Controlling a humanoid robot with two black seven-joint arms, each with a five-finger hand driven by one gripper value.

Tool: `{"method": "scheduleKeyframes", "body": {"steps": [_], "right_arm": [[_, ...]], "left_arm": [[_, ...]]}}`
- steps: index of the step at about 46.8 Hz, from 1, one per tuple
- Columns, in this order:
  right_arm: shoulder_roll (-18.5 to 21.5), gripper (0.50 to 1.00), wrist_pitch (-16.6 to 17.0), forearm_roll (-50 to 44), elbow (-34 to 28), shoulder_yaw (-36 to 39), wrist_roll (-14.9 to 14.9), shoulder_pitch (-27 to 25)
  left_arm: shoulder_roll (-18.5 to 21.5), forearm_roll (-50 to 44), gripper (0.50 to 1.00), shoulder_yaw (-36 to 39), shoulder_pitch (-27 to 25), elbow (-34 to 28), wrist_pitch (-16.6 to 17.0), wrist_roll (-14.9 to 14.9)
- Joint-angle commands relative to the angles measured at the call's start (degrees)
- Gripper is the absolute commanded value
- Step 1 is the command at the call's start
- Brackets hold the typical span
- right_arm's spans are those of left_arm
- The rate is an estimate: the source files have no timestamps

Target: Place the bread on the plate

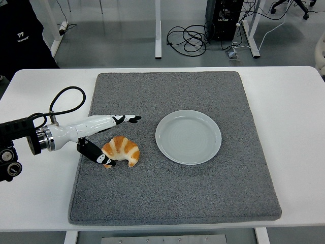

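Currently: one croissant (pixel 121 150), one plate (pixel 188 136) on mat (pixel 203 193); left robot hand (pixel 104 140) spread, thumb seemingly touching croissant.

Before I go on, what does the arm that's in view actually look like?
The left hand has a glossy white shell and black fingers with small white marks. Behind it sit a silver wrist ring, a black forearm and a looping black cable.

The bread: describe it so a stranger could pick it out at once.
On the white table lies a large grey mat. Left of the mat's middle, beside the round pale plate, sits the bread, with the left hand at its left end. It is the only golden, striped, crescent-shaped thing there.
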Motion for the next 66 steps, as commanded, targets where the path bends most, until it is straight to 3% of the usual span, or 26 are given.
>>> {"method": "scheduleKeyframes", "body": {"steps": [1,7,33,45,57,66], "right_arm": [[0.0,1.0,0.01,0.0,0.0,0.0,0.0,-0.04],[0.0,1.0,0.01,0.0,0.0,0.0,0.0,-0.04],[0.0,1.0,0.01,0.0,0.0,0.0,0.0,-0.04],[0.0,1.0,0.01,0.0,0.0,0.0,0.0,-0.04],[0.0,1.0,0.01,0.0,0.0,0.0,0.0,-0.04],[0.0,1.0,0.01,0.0,0.0,0.0,0.0,-0.04]], "left_arm": [[-0.8,-0.01,0.975,0.11,0.83,1.31,0.49,-0.17],[-2.03,0.43,0.974,0.2,1.8,2.9,1.63,-2.01],[-4.23,0.78,0.972,0.37,4.52,5.45,5.5,-2.72],[-5.29,0.78,0.968,0.28,5.58,7.82,7.17,-4.39],[-6.69,0.52,0.934,0.28,6.37,10.46,7.96,-5.18],[-6.87,-0.18,0.871,0.28,6.81,11.95,7.87,-6.76]]}}
